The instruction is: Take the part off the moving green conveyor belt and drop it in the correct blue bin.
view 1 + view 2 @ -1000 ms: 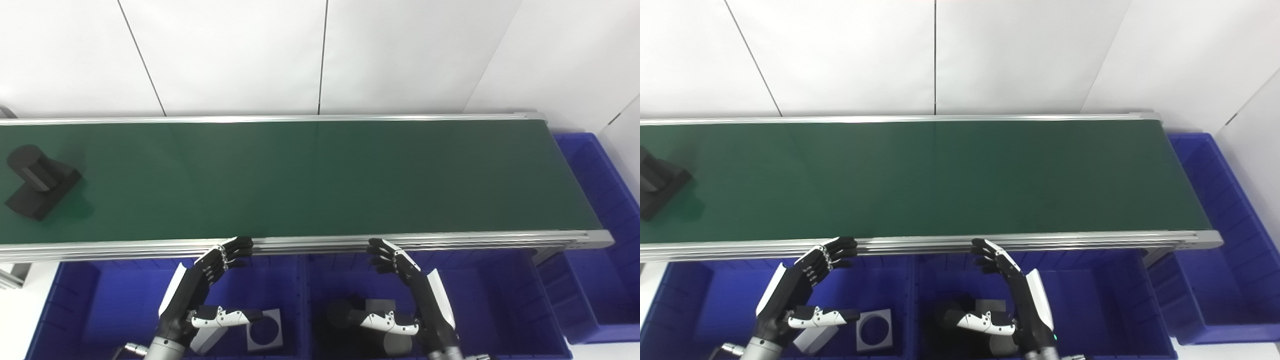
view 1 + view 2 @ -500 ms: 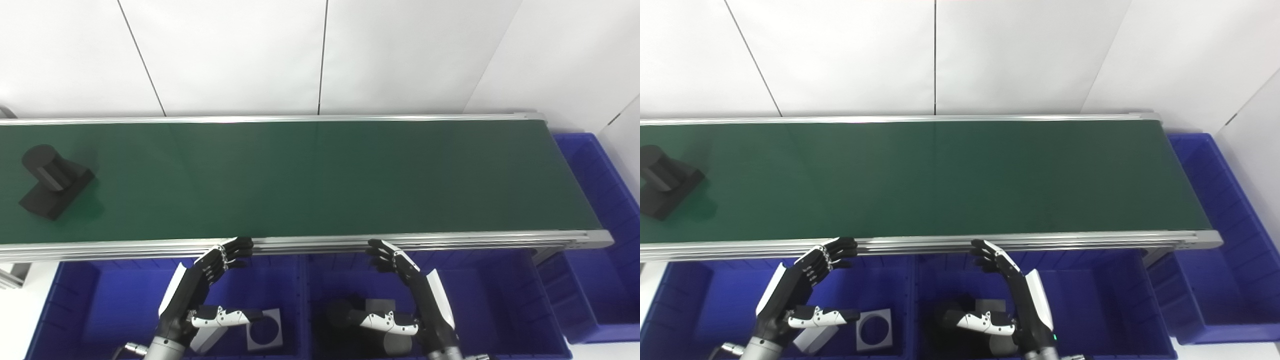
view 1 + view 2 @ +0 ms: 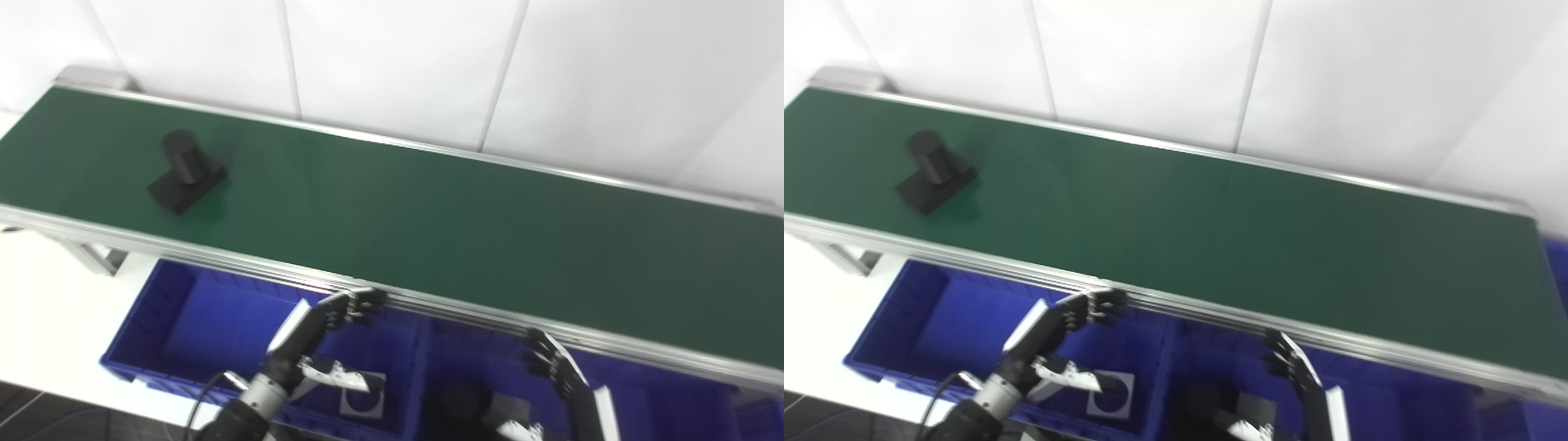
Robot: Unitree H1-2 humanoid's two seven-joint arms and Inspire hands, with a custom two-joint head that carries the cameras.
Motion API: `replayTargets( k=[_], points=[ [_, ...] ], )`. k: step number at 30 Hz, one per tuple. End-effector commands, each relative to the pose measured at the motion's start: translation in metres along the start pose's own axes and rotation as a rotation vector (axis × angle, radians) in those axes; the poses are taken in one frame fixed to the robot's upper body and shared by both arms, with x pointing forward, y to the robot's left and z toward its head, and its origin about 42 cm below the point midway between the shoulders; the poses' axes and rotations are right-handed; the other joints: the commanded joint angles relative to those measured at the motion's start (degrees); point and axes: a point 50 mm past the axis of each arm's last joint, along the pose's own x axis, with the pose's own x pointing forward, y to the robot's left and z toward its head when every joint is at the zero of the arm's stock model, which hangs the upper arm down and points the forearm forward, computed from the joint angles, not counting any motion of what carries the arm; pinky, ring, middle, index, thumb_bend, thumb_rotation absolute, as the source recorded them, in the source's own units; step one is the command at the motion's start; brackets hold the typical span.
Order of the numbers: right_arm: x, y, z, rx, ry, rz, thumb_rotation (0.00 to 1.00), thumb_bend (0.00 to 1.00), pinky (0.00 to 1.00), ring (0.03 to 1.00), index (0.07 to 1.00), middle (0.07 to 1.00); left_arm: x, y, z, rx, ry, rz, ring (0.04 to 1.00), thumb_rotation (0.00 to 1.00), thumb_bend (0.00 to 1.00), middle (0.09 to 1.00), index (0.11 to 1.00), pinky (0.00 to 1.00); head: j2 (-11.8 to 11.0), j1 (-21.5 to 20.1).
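A black part (image 3: 185,171), a short cylinder on a rectangular base, lies on the green conveyor belt (image 3: 429,214) toward its left end. It also shows in the right eye view (image 3: 934,172). My left hand (image 3: 315,334) is open and empty, hovering over the left blue bin (image 3: 184,324) just below the belt's near rail. My right hand (image 3: 566,383) is open and empty over the middle blue bin (image 3: 465,361), partly cut off by the bottom edge. Both hands are far to the right of the part.
The left bin holds a white square part with a round hole (image 3: 361,401). The middle bin holds dark parts (image 3: 462,404). An aluminium rail (image 3: 245,263) edges the belt's near side. White wall panels stand behind the belt.
The camera has swung left and tilted, so the whole picture shifted. The black part has travelled a little to the right along the belt. Both hands stay open over the bins.
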Motion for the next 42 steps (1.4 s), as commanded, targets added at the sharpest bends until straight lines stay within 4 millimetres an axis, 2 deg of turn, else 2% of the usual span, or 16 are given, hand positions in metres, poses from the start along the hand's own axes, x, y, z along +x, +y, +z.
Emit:
replayTargets(
  k=[1, 11, 18, 28, 36, 42],
  points=[
    [0.002, -0.005, 0.004, -0.008, -0.068, -0.022, 0.25, 0.88, 0.72, 0.749, 0.826, 0.783, 0.007, -0.002, 0.009, 0.024, -0.070, 0.013, 0.748, 0.15, 0.91, 0.787, 0.761, 0.69, -0.81, -0.09],
    [0.000, -0.007, -0.006, -0.009, -0.042, -0.012, 0.21, 0.87, 0.72, 0.749, 0.818, 0.785, 0.011, -0.008, 0.004, 0.046, -0.053, 0.026, 0.734, 0.15, 0.93, 0.770, 0.746, 0.67, -3.10, -1.11],
    [-0.002, -0.005, -0.010, -0.021, -0.029, -0.017, 0.22, 0.89, 0.73, 0.746, 0.818, 0.783, 0.011, -0.008, 0.000, 0.050, -0.040, 0.028, 0.722, 0.13, 0.94, 0.756, 0.740, 0.66, -6.40, -1.46],
    [0.000, -0.004, -0.016, -0.017, -0.018, -0.027, 0.21, 0.91, 0.72, 0.736, 0.807, 0.764, 0.015, -0.009, -0.006, 0.054, -0.027, 0.027, 0.703, 0.12, 0.95, 0.735, 0.722, 0.64, -9.42, -0.35],
    [-0.002, -0.008, -0.008, -0.004, -0.046, -0.050, 0.20, 0.93, 0.72, 0.733, 0.810, 0.771, 0.015, -0.008, -0.007, 0.068, -0.024, 0.027, 0.695, 0.12, 0.96, 0.732, 0.711, 0.63, -9.71, 0.03],
    [0.000, -0.010, 0.016, 0.048, -0.120, -0.105, 0.18, 0.96, 0.67, 0.709, 0.788, 0.747, 0.014, -0.007, -0.007, 0.066, -0.024, 0.027, 0.698, 0.12, 0.97, 0.734, 0.711, 0.63, -9.20, -0.69]
  ],
)
